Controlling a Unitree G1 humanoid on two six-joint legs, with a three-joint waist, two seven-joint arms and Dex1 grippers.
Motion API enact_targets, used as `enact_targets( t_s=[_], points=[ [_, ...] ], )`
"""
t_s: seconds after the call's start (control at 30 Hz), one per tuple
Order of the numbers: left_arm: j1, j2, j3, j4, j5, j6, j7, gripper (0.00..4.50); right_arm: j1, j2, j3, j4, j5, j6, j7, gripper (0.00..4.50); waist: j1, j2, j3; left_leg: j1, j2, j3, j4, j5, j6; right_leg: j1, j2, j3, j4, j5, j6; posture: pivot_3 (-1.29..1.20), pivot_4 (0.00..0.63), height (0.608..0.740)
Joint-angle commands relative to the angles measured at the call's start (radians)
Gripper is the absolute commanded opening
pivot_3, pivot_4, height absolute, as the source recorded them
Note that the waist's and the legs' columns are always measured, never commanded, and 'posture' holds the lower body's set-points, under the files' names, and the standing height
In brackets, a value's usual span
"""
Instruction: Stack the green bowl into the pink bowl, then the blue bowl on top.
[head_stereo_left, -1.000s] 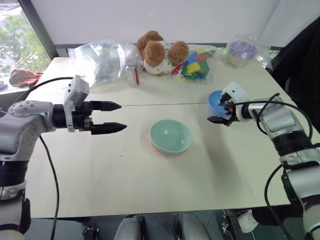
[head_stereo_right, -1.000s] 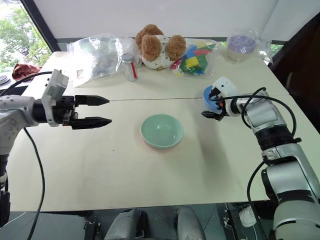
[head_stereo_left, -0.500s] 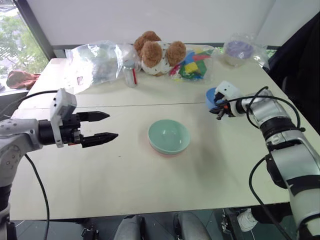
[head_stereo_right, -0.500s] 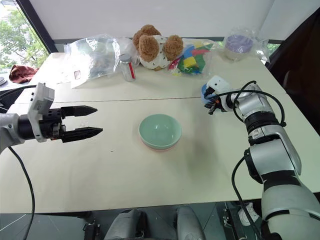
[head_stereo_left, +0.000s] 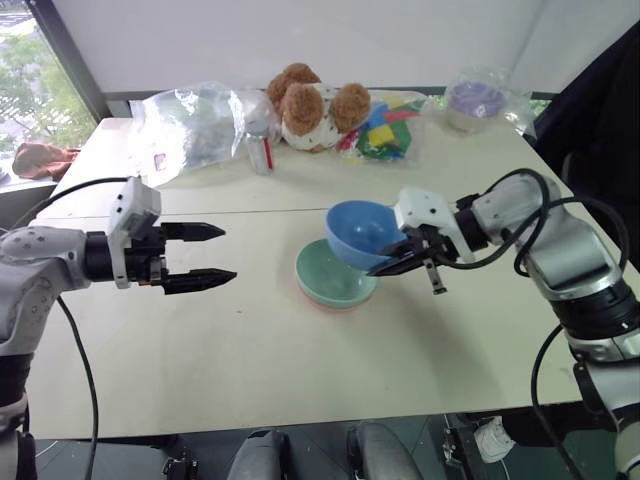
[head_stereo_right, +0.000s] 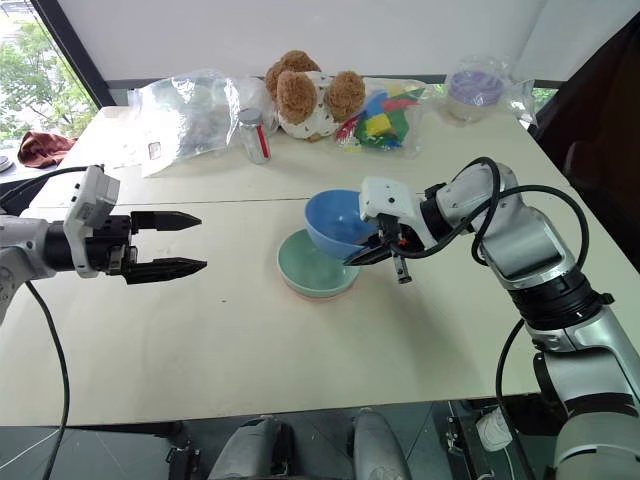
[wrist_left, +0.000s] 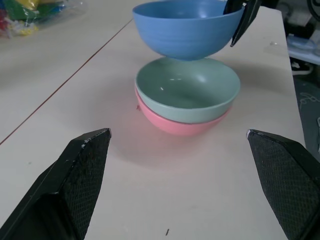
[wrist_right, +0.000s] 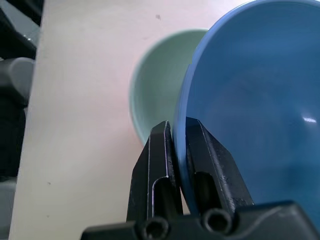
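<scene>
The green bowl (head_stereo_left: 328, 284) sits nested in the pink bowl (wrist_left: 185, 125) at the middle of the table. Just above them and slightly to the right hangs the blue bowl (head_stereo_left: 362, 232), tilted, its underside close over the green bowl's far rim. My right gripper (head_stereo_left: 380, 268) is shut on the blue bowl's rim, one finger inside and one outside, as the right wrist view shows at the fingertips (wrist_right: 165, 131). My left gripper (head_stereo_left: 228, 252) hovers open to the left of the stack, pointing at it, with nothing between its fingers.
Along the far edge lie a clear plastic bag (head_stereo_left: 195, 120), a small bottle (head_stereo_left: 262, 150), a teddy bear (head_stereo_left: 310, 105), a bag of coloured toys (head_stereo_left: 385, 125) and a wrapped purple bowl (head_stereo_left: 475, 100). A seam (head_stereo_left: 270, 211) runs across the table.
My right gripper shut on the blue bowl's rim, lifted it off the right side of the table and carried it left over the green and pink bowls. The left gripper stayed open and moved a little left and toward the near edge.
</scene>
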Motion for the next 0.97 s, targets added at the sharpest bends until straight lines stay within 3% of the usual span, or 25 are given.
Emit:
enact_targets(
  t_s=[0.03, 0.17, 0.27, 0.5, 0.73, 0.97],
  points=[
    [-0.013, 0.021, 0.005, -0.01, 0.002, -0.026, -0.033, 4.5, 0.0, 0.019, 0.023, -0.03, 0.001, -0.01, 0.005, 0.06, 0.005, 0.0, 0.0, 0.0, 0.0, 0.0, 0.0, 0.0, 0.0, 0.0, 0.0, 0.0, 0.0, 0.0, 0.0, 0.0, 0.15, 0.74],
    [-0.007, 0.029, -0.002, -0.011, 0.016, -0.036, -0.048, 4.5, -0.001, 0.04, 0.058, -0.021, -0.009, -0.025, 0.014, 0.06, 0.01, 0.0, 0.0, -0.001, 0.001, 0.0, -0.001, 0.0, 0.0, -0.001, 0.001, 0.0, 0.0, 0.0, 0.0, 0.0, 0.15, 0.74],
    [-0.005, 0.027, -0.003, -0.012, 0.02, -0.039, -0.046, 4.5, -0.013, 0.061, 0.076, -0.008, -0.022, -0.032, 0.007, 1.04, 0.01, 0.0, 0.0, -0.001, 0.0, 0.0, 0.0, 0.0, 0.0, -0.001, 0.001, 0.0, 0.0, 0.0, 0.0, 0.0, 0.15, 0.74],
    [0.016, 0.031, 0.008, -0.034, 0.01, -0.014, -0.033, 4.5, -0.031, 0.035, 0.012, -0.069, 0.012, 0.013, 0.002, 4.48, 0.012, 0.0, 0.0, -0.001, 0.0, 0.0, 0.0, 0.0, 0.0, -0.001, 0.001, 0.0, 0.0, 0.0, 0.0, 0.0, 0.15, 0.74],
    [0.065, 0.039, 0.033, -0.076, 0.005, -0.01, -0.011, 4.5, 0.035, -0.134, -0.223, -0.138, 0.129, 0.183, -0.046, 4.48, 0.016, 0.0, 0.0, -0.001, 0.0, -0.001, 0.0, 0.0, 0.0, 0.0, 0.0, -0.001, -0.002, 0.0, 0.0, 0.0, 0.15, 0.74],
    [0.073, 0.045, 0.066, -0.105, -0.038, 0.038, 0.012, 4.5, 0.269, -0.232, -0.455, -0.224, 0.258, 0.356, -0.146, 4.48, 0.015, 0.0, 0.0, 0.0, 0.001, -0.001, -0.001, 0.0, 0.001, 0.0, -0.001, 0.0, -0.002, 0.0, 0.0, 0.0, 0.15, 0.74]
  ],
)
